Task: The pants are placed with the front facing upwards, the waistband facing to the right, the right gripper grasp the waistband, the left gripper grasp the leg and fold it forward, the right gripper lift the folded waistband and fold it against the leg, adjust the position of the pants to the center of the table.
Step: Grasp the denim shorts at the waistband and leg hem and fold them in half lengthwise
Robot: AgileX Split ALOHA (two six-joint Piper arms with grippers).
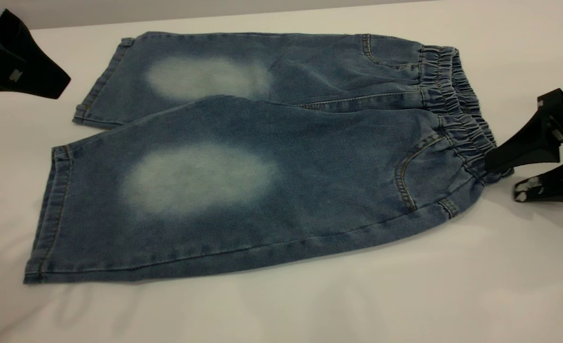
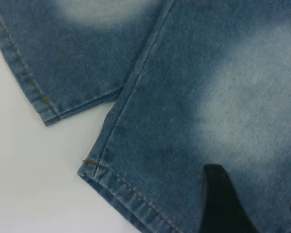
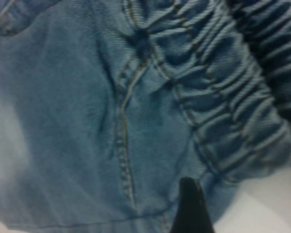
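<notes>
Closing in on the waistband point(image 1: 457, 102), the right gripper point(image 1: 503, 178) is sitting spread at its near corner, probably touching, not pinching yet. Pants point(image 1: 243, 157) are lying flat on the table point(image 1: 281, 309) (left gripper point(image 1: 28, 71) is hovering by the legs, can't tell its state). Next: clamp down.
</notes>
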